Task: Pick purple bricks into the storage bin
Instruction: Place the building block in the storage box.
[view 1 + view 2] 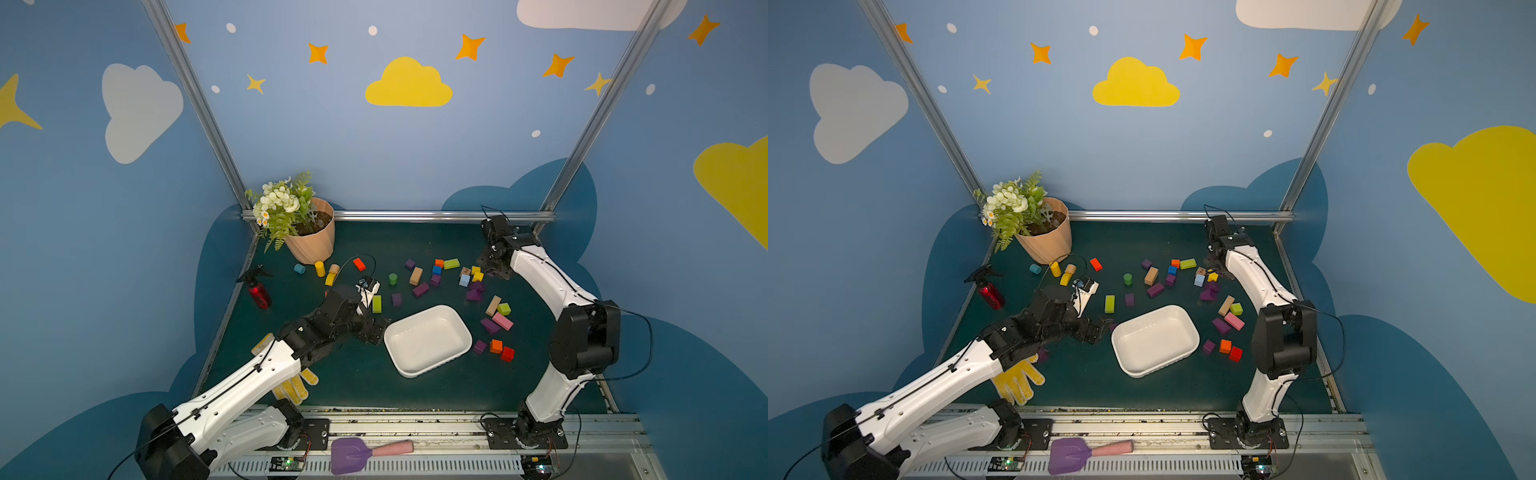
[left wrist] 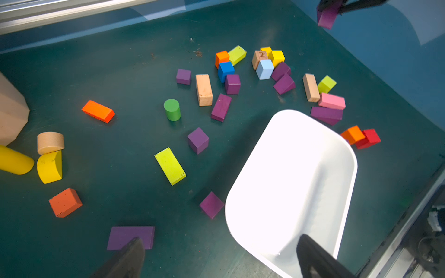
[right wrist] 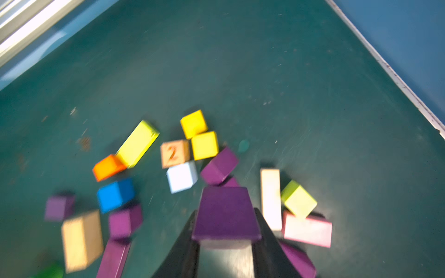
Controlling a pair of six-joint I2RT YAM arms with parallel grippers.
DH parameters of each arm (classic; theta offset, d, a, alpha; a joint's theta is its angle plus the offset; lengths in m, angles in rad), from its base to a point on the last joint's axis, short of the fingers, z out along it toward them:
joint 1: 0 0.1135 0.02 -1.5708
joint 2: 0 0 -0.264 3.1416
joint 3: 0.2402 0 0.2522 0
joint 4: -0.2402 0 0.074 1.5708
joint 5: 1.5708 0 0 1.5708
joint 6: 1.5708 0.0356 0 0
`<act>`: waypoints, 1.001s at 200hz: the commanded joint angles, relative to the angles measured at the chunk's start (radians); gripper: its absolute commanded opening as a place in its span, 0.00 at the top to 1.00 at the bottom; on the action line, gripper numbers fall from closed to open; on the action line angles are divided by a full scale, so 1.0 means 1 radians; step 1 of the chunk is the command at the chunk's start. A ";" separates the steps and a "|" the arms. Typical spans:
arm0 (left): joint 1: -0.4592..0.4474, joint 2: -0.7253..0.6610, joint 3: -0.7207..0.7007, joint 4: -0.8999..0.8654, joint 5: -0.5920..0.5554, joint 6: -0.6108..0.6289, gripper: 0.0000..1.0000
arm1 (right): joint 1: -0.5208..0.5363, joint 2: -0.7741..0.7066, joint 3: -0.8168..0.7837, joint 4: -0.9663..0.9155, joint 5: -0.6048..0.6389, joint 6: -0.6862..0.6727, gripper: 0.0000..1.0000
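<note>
You had a peach flowerpot [image 1: 311, 245] holding a leafy, white-flowered plant [image 1: 282, 208] in the far left corner of the dark green mat [image 1: 332, 382]. A red spray bottle [image 1: 258, 291] stood near the mat's left edge, and a yellow dotted glove [image 1: 296, 386] lay toward the near left. Just beside the pot sat a blue cylinder [image 1: 299, 269] and a yellow cylinder [image 1: 319, 268]. A green cylinder [image 1: 392, 278] stood upright mid-mat. On the right, an orange cube [image 1: 496, 345] touched a red cube [image 1: 507, 353], with a pink oblong block [image 1: 502, 321] farther back. A purple scoop [image 1: 348, 455] with a pink handle [image 1: 392, 448] rested on the front metal rail [image 1: 436, 428].
</note>
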 commanded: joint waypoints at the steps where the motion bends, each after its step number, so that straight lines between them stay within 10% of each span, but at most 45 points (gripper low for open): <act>1: 0.007 -0.012 0.028 -0.024 -0.016 -0.061 0.00 | 0.065 -0.054 -0.047 0.013 0.007 -0.033 0.65; 200: 0.112 -0.014 0.117 -0.235 0.038 -0.314 0.00 | 0.383 -0.270 -0.598 0.430 -0.146 -0.341 0.62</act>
